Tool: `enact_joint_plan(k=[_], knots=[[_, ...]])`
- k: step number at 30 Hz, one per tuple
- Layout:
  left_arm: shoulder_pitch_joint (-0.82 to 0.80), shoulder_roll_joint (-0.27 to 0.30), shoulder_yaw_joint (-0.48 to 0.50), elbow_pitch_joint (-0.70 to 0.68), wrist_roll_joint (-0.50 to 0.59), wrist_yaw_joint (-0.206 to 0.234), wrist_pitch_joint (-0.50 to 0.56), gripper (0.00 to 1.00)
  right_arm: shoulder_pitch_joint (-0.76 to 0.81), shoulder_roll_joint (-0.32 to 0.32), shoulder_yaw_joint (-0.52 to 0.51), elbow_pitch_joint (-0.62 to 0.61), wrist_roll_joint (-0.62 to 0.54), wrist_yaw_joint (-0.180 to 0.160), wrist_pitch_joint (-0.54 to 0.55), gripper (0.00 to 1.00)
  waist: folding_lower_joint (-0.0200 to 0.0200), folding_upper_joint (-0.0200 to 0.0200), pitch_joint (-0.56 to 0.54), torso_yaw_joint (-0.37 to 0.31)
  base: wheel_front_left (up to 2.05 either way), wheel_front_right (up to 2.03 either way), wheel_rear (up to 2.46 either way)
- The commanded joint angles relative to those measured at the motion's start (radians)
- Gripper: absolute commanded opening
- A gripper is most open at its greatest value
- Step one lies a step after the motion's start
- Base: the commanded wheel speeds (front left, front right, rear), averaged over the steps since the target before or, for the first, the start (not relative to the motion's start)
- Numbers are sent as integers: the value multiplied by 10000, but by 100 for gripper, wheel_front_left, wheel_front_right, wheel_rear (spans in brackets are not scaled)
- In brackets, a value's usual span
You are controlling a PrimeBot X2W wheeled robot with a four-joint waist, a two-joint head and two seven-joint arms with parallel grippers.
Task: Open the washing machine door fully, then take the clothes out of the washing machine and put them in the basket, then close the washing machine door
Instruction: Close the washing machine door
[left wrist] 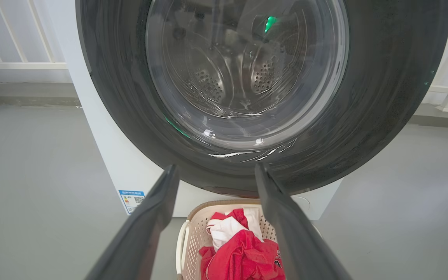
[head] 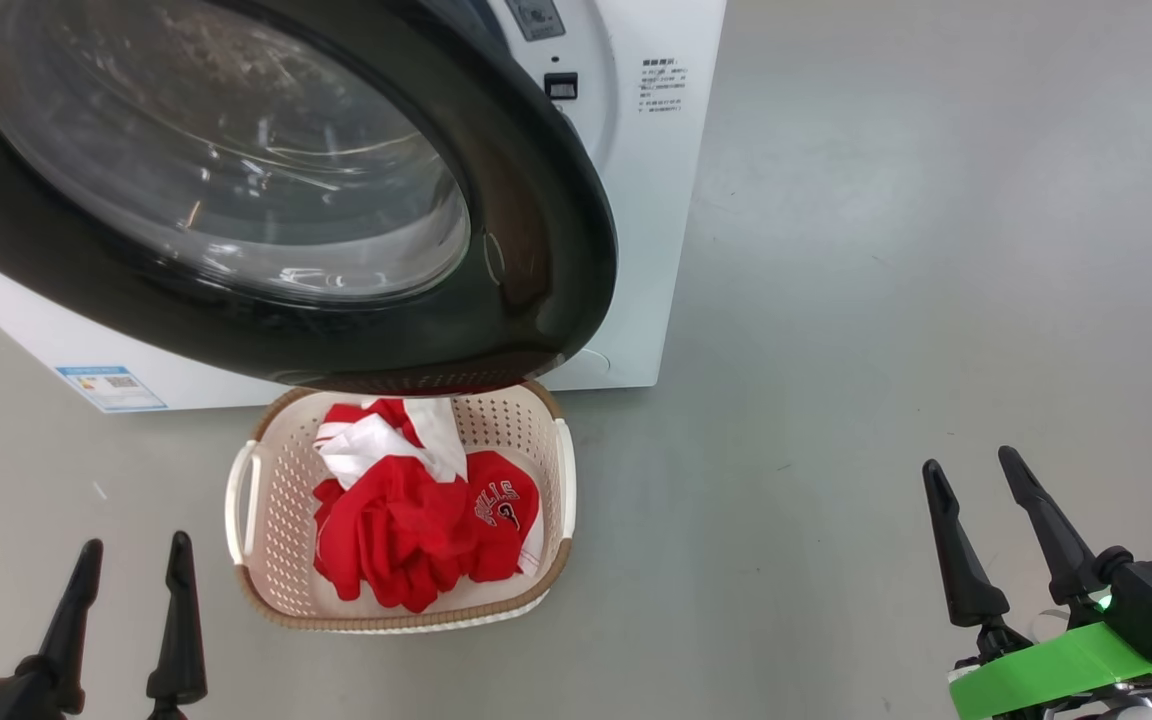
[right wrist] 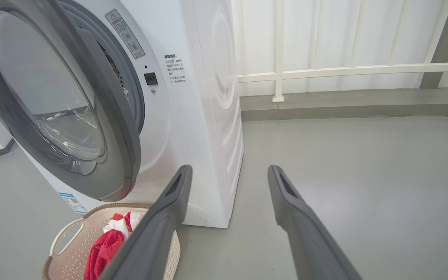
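The washing machine door (head: pixel 356 230) with its black rim and glass bowl stands ajar over the white washing machine (head: pixel 636 200), partly swung out above the basket. Red and white clothes (head: pixel 416 510) lie heaped in the cream basket (head: pixel 266 520) on the floor below the door. My left gripper (head: pixel 131 560) is open at the lower left, left of the basket and apart from it. At the lower right my right gripper (head: pixel 971 470) is open and holds nothing. The left wrist view faces the door (left wrist: pixel 383 97), with the clothes (left wrist: pixel 243 252) between the fingers (left wrist: pixel 150 217). The right wrist view has the door (right wrist: pixel 103 128) and basket (right wrist: pixel 68 252) at left.
Grey floor (head: pixel 886 300) spreads wide to the right of the machine. A white railing (right wrist: pixel 344 70) and a low kerb run behind the machine. A blue label sticker (head: pixel 111 387) sits on the machine's lower front.
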Motion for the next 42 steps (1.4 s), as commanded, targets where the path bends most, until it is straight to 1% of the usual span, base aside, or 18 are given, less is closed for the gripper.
enact_joint_plan(k=[1, 10, 11, 13, 14, 20, 27, 35, 42], knots=[[-95, 138, 394, -229, 49, -56, -91, 100, -68, -90, 131, -262, -14, 63, -65, 100, 0, -1, -8, 0, 0, 0, 0], [-93, 92, 332, -227, 25, -56, -91, 100, -104, -77, 102, -332, -11, 63, -65, 100, 0, -1, -28, 94, 0, 0, 0], [-104, 83, 302, -215, 22, -56, -91, 100, -119, -69, 137, -347, 7, 63, -65, 65, 0, -1, -30, 129, 0, 0, 0], [-134, 40, 239, -209, 8, -56, -91, 100, -167, -60, 238, -373, 55, 63, -65, 19, 0, -1, -24, 239, 0, 0, 0], [-143, 15, 186, -219, 12, -56, -91, 100, -212, -57, 299, -377, 65, 63, -65, 0, 0, -1, -16, 312, 0, 0, 0], [-182, -164, -79, -290, 53, -56, -91, 100, -867, -8, 1003, -340, 166, 63, -65, 0, 0, -1, 53, 852, 0, 0, 0], [-273, -332, -296, -437, 37, -56, -91, 100, -1995, 19, 1956, -118, 244, 63, -65, 0, 0, -1, 140, 1732, 0, 0, 0], [-345, -373, -872, -513, -358, -56, -91, 100, -3029, -80, 2589, 415, 414, 63, -65, 0, 0, -1, 230, 2728, 0, 0, 0], [-514, -375, -1220, -508, -674, -56, -91, 100, -3922, -178, 2885, 1125, 515, 63, -65, 0, 0, -1, 475, 3229, 0, 0, 0]])
